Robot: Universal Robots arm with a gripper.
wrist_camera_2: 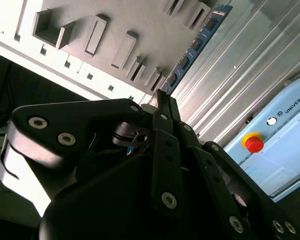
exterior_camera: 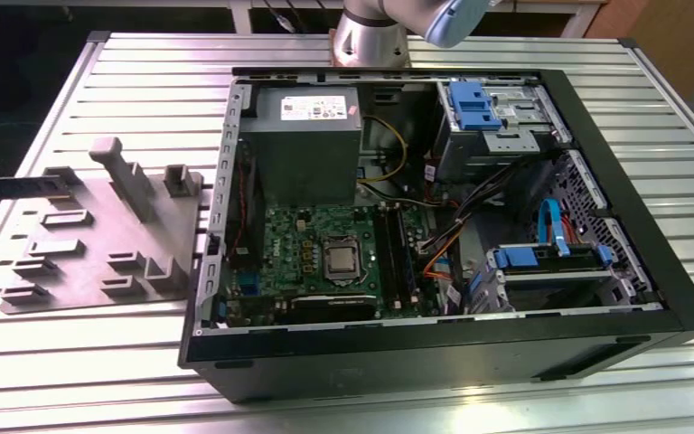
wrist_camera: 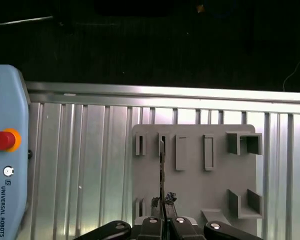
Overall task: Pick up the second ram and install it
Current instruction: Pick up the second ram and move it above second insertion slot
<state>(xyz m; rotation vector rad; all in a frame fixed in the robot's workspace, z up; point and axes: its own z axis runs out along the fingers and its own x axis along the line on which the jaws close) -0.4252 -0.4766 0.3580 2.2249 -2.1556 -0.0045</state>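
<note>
- Pincer [wrist_camera: 163, 204] closed tight on one end of the ram [wrist_camera_2: 192, 47].
- Ram runs on edge across the grey tray [wrist_camera: 195, 190], which lies on the slatted surface [wrist_camera: 90, 175].

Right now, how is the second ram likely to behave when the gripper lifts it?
The second ram looks thin and straight, so it is probably light and fairly stiff. The gripper seems to pinch it near one end, so the free part might wobble or twist if knocked. Its exposed chips suggest it could be damaged by scraping the grey tray.
</note>
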